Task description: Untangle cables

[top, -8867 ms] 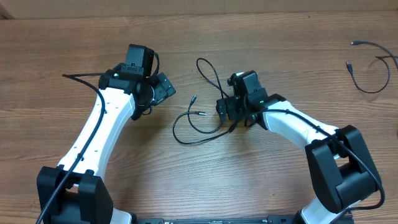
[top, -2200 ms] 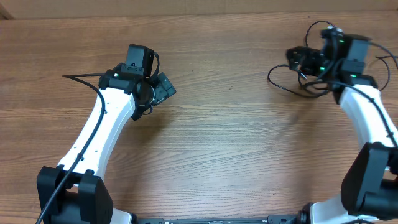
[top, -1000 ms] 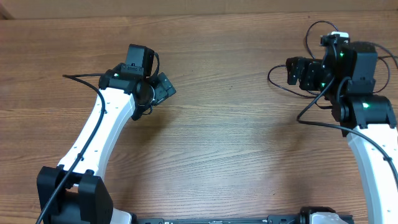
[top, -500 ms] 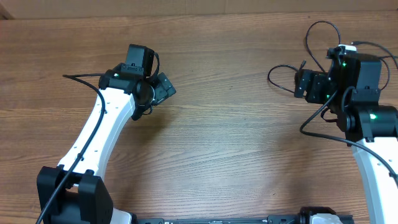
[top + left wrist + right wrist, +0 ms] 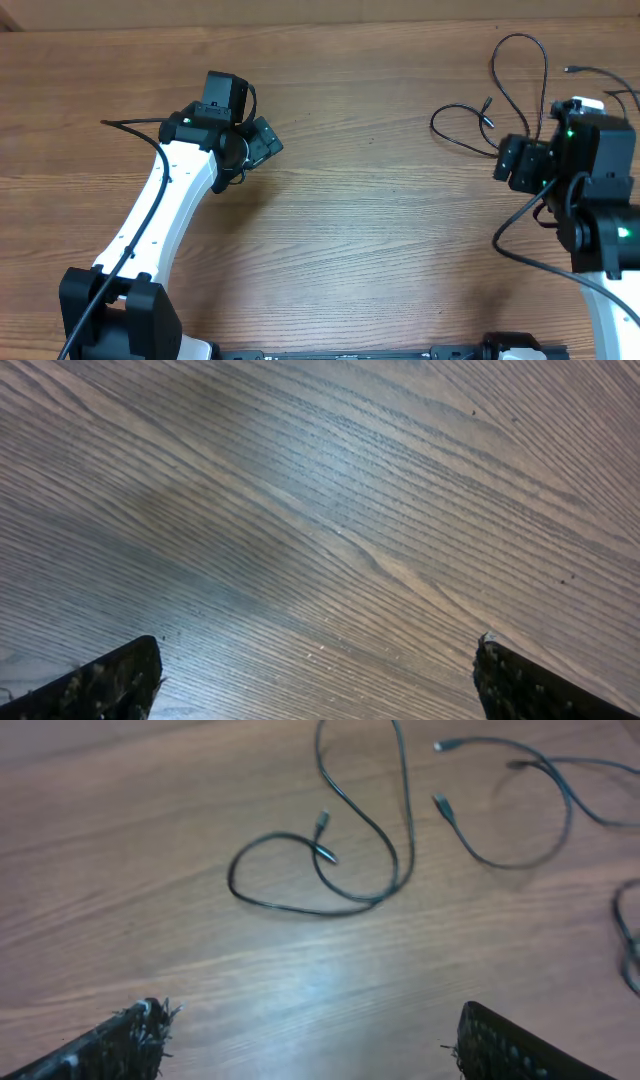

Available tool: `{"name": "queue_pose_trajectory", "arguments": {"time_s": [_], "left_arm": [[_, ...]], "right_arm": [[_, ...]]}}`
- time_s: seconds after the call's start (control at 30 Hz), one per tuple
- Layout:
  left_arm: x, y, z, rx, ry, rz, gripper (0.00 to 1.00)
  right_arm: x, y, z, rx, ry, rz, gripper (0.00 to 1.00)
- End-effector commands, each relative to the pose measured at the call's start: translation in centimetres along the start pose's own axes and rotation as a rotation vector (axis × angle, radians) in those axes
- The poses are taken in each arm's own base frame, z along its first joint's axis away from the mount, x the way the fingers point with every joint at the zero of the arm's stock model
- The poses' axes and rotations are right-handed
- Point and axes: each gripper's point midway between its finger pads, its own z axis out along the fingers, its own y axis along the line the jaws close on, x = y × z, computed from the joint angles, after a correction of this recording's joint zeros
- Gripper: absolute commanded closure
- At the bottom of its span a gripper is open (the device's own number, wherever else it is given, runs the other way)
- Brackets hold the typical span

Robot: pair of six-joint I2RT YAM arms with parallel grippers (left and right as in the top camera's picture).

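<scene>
One black cable (image 5: 487, 108) lies in loops on the wooden table at the far right, apart from both grippers. It also shows in the right wrist view (image 5: 322, 853), with its plug ends inside its loops. A second black cable (image 5: 590, 71) lies just to its right, and its plug (image 5: 442, 808) shows in the right wrist view. The two do not seem to cross. My right gripper (image 5: 512, 160) is open and empty, just in front of the first cable. My left gripper (image 5: 268, 140) is open and empty at the left centre, over bare wood (image 5: 330, 530).
A further bit of black cord (image 5: 625, 935) runs along the right edge of the right wrist view. The thick black wires of both arms hang near their wrists. The table's right edge is close to the cables.
My right gripper carried the first cable from the table's middle to the far right, let it go and drew back toward the front. The left arm has not moved.
</scene>
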Motion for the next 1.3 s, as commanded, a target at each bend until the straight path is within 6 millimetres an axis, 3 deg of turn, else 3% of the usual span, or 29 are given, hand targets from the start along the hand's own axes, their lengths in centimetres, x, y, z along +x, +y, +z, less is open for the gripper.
{"name": "queue_pose_trajectory", "arguments": {"time_s": [0.0,0.27,0.33,0.47,0.57,0.77,0.9,1.03,1.27], "left_arm": [[0.0,-0.1,-0.2,0.006,-0.001,-0.005,0.01],[0.0,-0.1,-0.2,0.006,-0.001,-0.005,0.00],[0.0,-0.1,-0.2,0.006,-0.001,-0.005,0.00],[0.0,-0.1,-0.2,0.006,-0.001,-0.005,0.00],[0.0,-0.1,-0.2,0.006,-0.001,-0.005,0.01],[0.0,-0.1,-0.2,0.006,-0.001,-0.005,0.00],[0.0,-0.1,-0.2,0.006,-0.001,-0.005,0.00],[0.0,-0.1,-0.2,0.006,-0.001,-0.005,0.01],[0.0,-0.1,-0.2,0.006,-0.001,-0.005,0.00]], "right_arm": [[-0.8,-1.0,-2.1,0.038,-0.058,0.037,0.11],[0.8,-2.2,-4.0,0.076,-0.047,0.069,0.14],[1.5,-2.8,-4.3,0.108,-0.032,0.097,0.23],[2.4,-3.1,-3.8,0.126,-0.019,0.123,0.25],[3.4,-3.2,-3.0,0.133,0.008,0.158,0.16],[4.8,-3.3,-1.6,0.141,0.035,0.152,0.10],[4.5,-3.1,-0.7,0.115,-0.064,0.171,0.02],[4.0,-3.0,-0.1,0.074,-0.221,0.200,0.00],[3.3,-2.5,-1.2,-0.034,-0.514,0.247,0.00]]}}
